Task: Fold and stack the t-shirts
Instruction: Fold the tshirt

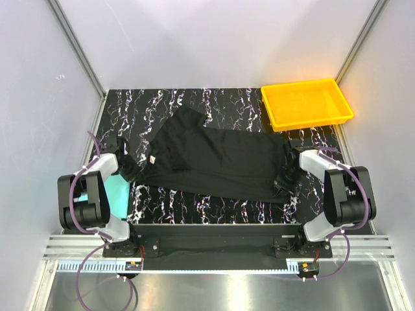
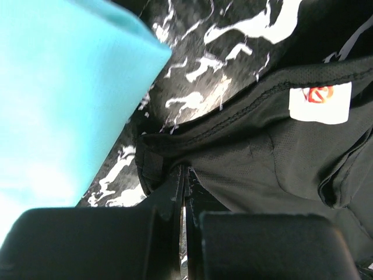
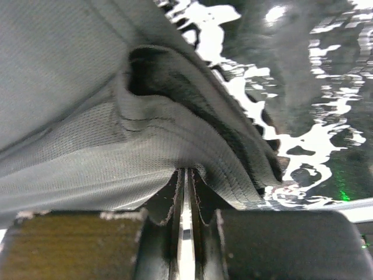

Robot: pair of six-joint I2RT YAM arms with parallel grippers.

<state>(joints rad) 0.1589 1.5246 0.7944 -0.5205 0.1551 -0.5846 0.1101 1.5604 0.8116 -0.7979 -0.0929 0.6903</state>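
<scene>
The black t-shirt point(image 1: 220, 159) lies spread across the middle of the marbled table, its small white neck label point(image 1: 152, 161) toward the left. My left gripper point(image 1: 131, 172) is shut on the shirt's left edge; in the left wrist view its jaws point(image 2: 186, 175) pinch the black cloth point(image 2: 262, 157) just below the collar seam and label point(image 2: 320, 102). My right gripper point(image 1: 283, 180) is shut on the shirt's right end, and the right wrist view shows the hem point(image 3: 175, 134) bunched between its closed jaws point(image 3: 187, 175). The teal t-shirt point(image 1: 117, 191) point(image 2: 58, 99) lies folded beside the left arm.
A yellow plastic tray point(image 1: 306, 111) sits at the far right corner of the table. White walls and metal rails close in the table on three sides. Both arm bases stand at the near edge.
</scene>
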